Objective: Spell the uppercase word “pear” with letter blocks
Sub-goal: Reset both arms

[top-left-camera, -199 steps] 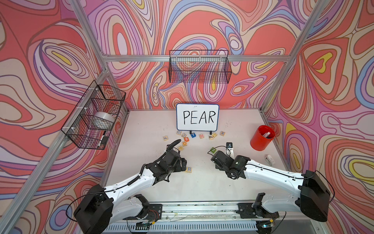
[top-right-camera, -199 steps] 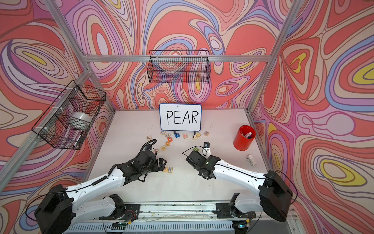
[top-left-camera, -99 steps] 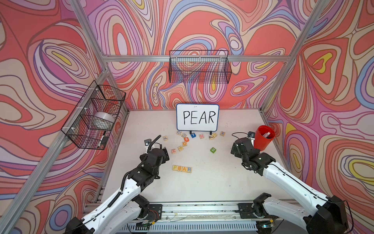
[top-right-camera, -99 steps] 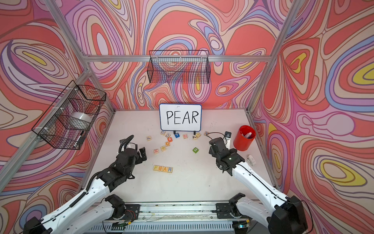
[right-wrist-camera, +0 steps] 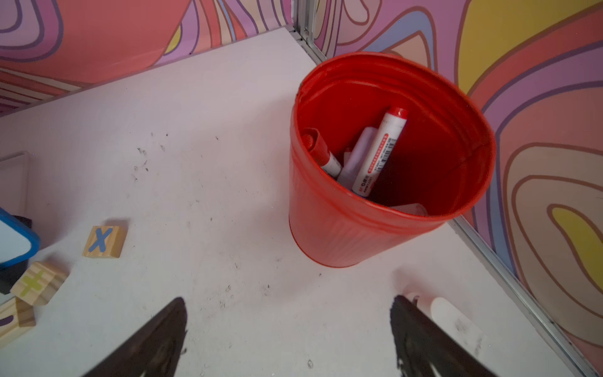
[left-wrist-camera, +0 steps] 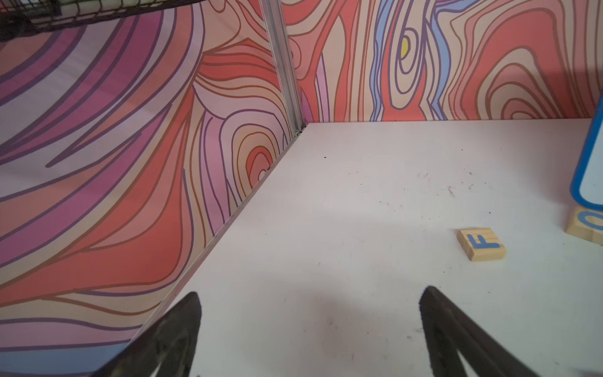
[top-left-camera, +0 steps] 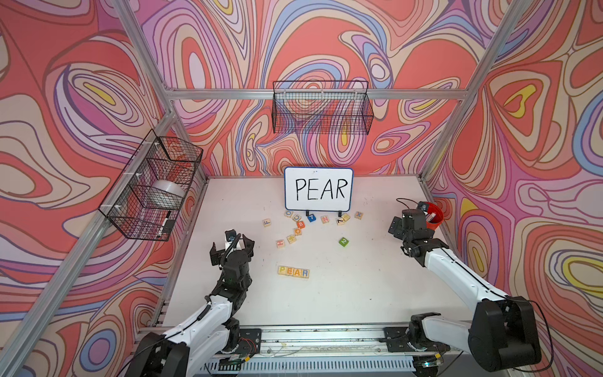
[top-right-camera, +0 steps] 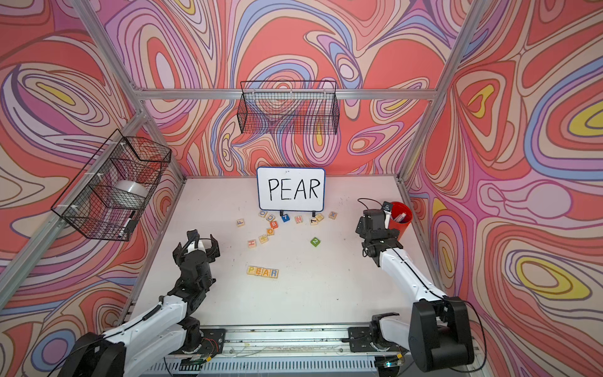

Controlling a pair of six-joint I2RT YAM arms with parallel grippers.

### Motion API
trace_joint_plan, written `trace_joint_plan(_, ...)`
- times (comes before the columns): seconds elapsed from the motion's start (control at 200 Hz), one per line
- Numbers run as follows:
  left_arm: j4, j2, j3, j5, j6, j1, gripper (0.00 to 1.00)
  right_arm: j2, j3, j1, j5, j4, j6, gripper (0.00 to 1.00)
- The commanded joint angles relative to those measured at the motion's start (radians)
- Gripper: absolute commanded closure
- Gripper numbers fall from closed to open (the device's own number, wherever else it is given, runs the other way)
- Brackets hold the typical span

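Whiteboard (top-left-camera: 318,189), upper centre: "PEAR". Letter blocks (top-left-camera: 293,271), lower centre: P-E-A-R. Green cube (top-left-camera: 343,242): "2"; blue cube (top-left-camera: 312,217): "7". Loose block (left-wrist-camera: 482,244): "F"

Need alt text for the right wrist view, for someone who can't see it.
A red bucket holding markers stands on the white table, just beyond the open right end effector. An X block lies near the whiteboard's blue corner.

Wall panels (top-left-camera: 98,81), three sides: printed with swirling bands of red, pink, lilac, blue and yellow.
Aluminium rails (top-left-camera: 212,94): at the corners and across the back wall.
Tabletop (top-left-camera: 359,293): matte white board, speckled with dark scuffs.
Black wire basket (top-left-camera: 321,112): hung on the back rail.
Second black wire basket (top-left-camera: 146,196): compartmented, on a side wall.
Light: even, soft shadows.
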Motion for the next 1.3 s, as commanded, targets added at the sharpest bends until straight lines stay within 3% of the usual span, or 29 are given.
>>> trace_joint_plan(0.0, 0.273, 0.152, -0.012, 0.081, 0.05, 0.023, 0.0, 0.012, -0.066, -0.024, 0.074, 0.218, -0.052, 0.01)
trace_joint_plan(0.145, 0.507, 0.385, 0.028, 0.098, 0.127, 0.029, 0.0, 0.038, -0.109, -0.119, 0.034, 0.297, -0.066, 0.02)
trace_joint_plan(0.165, 0.52, 0.407, 0.04, 0.081, 0.115, 0.031, 0.0, 0.048, -0.111, -0.127, -0.049, 0.359, -0.08, 0.02)
trace_joint_plan(0.225, 0.549, 0.479, 0.056, 0.101, 0.077, 0.042, 0.0, 0.074, -0.133, -0.135, -0.084, 0.444, -0.1, 0.02)
trace_joint_plan(0.291, 0.636, 0.557, 0.067, 0.129, 0.125, 0.041, 0.0, 0.105, -0.152, -0.137, -0.125, 0.528, -0.11, 0.02)
trace_joint_plan(0.416, 0.505, 0.49, 0.065, 0.223, 0.073, 0.072, 0.0, 0.18, -0.167, -0.137, -0.192, 0.661, -0.133, 0.02)
trace_joint_plan(0.586, 0.547, 0.553, 0.057, 0.379, 0.038, 0.139, 0.0, 0.292, -0.219, -0.136, -0.197, 0.882, -0.183, 0.02)
trace_joint_plan(0.646, 0.601, 0.588, 0.063, 0.38, 0.054, 0.141, 0.0, 0.309, -0.23, -0.137, -0.2, 0.927, -0.189, 0.02)
trace_joint_plan(0.897, 0.295, 0.535, 0.177, 0.416, 0.015, 0.166, 0.0, 0.389, -0.255, -0.137, -0.333, 1.091, -0.238, 0.01)
trace_joint_plan(1.092, 0.254, 0.539, 0.199, 0.457, 0.001, 0.191, 0.0, 0.487, -0.308, -0.135, -0.363, 1.292, -0.251, 0.02)
trace_joint_plan(1.297, 0.196, 0.534, 0.222, 0.528, -0.031, 0.237, 0.0, 0.486, -0.241, -0.135, -0.435, 1.161, -0.28, 0.02)
